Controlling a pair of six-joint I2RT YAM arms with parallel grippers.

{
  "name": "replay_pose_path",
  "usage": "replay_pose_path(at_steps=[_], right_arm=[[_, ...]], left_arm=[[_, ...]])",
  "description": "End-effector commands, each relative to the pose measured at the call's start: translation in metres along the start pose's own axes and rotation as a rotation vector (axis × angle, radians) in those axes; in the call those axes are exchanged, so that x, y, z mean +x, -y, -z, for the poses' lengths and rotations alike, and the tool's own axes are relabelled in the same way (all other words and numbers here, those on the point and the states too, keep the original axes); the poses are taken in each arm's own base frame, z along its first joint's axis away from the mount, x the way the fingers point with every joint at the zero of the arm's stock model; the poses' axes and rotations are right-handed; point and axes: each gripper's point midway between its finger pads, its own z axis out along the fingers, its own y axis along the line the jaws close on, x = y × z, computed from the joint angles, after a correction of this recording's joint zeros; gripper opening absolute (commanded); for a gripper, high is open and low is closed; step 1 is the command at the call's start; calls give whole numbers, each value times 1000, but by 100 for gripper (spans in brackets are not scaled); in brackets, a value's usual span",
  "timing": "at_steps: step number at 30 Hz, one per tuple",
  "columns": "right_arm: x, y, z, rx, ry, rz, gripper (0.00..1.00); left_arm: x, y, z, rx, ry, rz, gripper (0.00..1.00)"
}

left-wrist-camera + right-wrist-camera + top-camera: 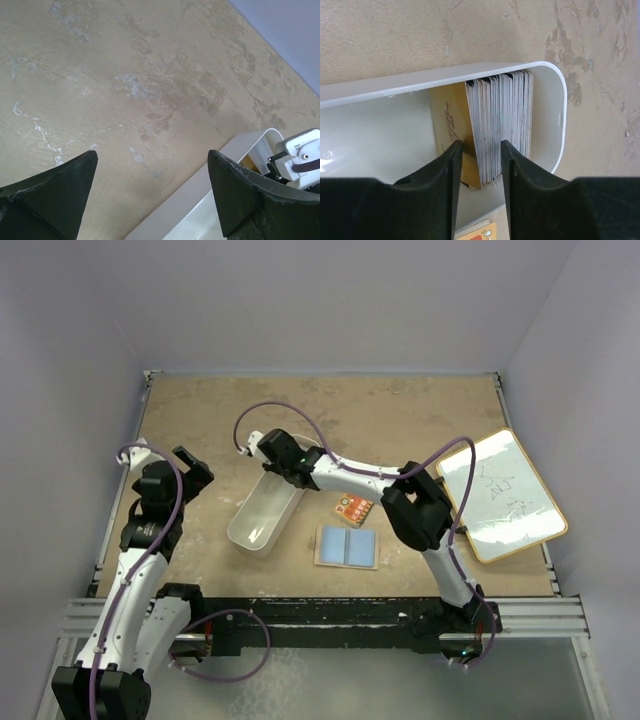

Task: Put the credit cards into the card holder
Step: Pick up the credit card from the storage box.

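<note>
Credit cards (502, 125) stood on edge, packed at the rounded end of the white bin (560, 120), with a gold card (447, 130) leaning beside them. Your right claw (481, 144) sat narrow astride a few card edges; I couldn't tell if it gripped. Step in hand: picking a card. Card holder (347, 547) lay open on the worktop (125, 75), outside the bin. Your left claw (152, 155) hung wide, empty. Next you'd need to lift one card clear.
</note>
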Motion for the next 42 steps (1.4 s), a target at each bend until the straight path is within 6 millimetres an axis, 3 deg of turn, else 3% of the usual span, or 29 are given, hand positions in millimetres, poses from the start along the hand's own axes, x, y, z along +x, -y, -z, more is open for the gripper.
replay_pose_path(at_steps=[1,8,12,17,23,30,35,42], right_arm=[[-22,32,10,67,64,-46,35],[-24,35,13,50,73,-58,10],[-27,38,17,43,82,-64,0],[-35,41,31,11,115,-76,0],[-41,44,51,-26,150,-118,0],[-47,42,82,-93,212,-221,0],[-36,44,112,-115,215,-381,0],[-5,37,159,-180,201,-627,0]], left_arm=[[-8,6,1,27,26,23,88],[-8,8,1,36,22,16,87],[-5,10,1,45,9,11,87],[-1,19,3,93,-26,-9,85],[19,33,3,171,-135,-38,76],[59,65,5,354,-363,-50,60],[68,82,13,444,-417,-53,53],[96,114,36,524,-487,-175,18]])
